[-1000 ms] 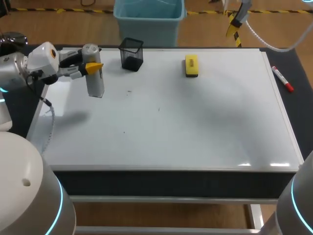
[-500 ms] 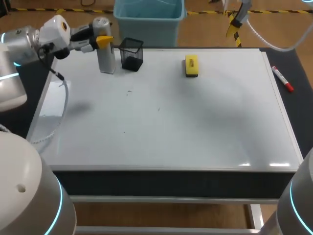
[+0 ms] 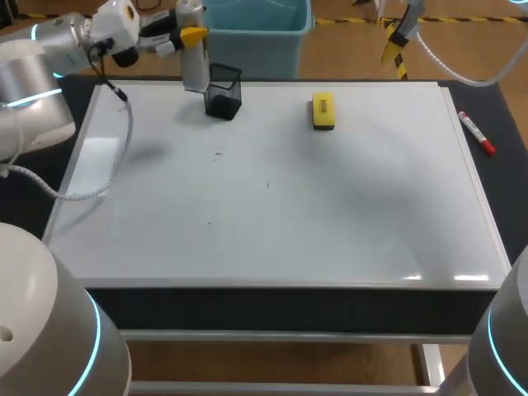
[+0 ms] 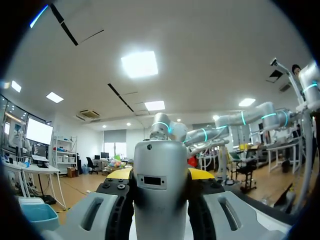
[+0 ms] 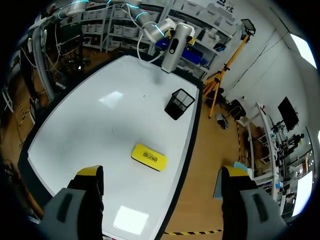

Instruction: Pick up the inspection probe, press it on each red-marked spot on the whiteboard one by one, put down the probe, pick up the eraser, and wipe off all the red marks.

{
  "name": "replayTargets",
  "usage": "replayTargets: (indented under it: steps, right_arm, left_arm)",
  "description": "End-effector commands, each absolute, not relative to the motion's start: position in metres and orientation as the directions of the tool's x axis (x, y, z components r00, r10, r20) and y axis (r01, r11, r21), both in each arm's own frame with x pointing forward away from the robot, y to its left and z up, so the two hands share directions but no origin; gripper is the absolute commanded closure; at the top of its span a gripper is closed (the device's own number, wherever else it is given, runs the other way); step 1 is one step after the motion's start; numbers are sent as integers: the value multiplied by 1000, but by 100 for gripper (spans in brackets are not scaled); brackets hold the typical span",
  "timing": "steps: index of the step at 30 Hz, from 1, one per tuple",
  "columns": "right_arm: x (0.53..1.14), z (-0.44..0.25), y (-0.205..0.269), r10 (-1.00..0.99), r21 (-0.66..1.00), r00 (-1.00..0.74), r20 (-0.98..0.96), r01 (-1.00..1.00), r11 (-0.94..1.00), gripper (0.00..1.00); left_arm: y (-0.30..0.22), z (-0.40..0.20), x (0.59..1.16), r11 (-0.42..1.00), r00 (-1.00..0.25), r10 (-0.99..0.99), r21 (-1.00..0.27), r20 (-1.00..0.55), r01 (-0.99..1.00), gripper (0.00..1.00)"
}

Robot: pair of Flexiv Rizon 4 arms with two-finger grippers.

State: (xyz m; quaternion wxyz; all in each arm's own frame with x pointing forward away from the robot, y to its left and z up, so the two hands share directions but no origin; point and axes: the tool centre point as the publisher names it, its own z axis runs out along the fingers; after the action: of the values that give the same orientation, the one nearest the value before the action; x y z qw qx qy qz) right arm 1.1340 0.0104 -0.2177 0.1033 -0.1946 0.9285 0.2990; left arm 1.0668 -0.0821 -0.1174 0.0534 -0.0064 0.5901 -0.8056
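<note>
Bright, even light fell from overhead; glare patches sat on the whiteboard [image 3: 330,206] by its front-right corner and left edge.

A black mesh cup [image 3: 223,92] stands upright, a red marker [image 3: 476,133] lying well apart.

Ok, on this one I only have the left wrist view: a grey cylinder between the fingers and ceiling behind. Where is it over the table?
Observer: The left gripper holds the probe upright by the whiteboard at its far left edge, beside the black mesh cup.
Operator: And the eraser?
Observer: The yellow eraser lies on the whiteboard, nothing touching it.
Operator: Right arm?
Observer: The right gripper hangs open, high above the whiteboard.
</note>
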Motion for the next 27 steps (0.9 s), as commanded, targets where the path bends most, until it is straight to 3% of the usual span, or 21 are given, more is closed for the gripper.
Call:
replayTargets:
  steps: [1, 27]
  right_arm:
    - [1134, -217, 10, -302, 512, -903, -306, -424, 747, 0]
    - [1134, -217, 10, -302, 512, -903, -306, -424, 747, 0]
  left_arm:
    - [-89, -123, 1116, -316, -987, 115, -946, -116, 74, 100]
    - [-108, -156, 1171, -332, -957, 268, -943, -109, 15, 100]
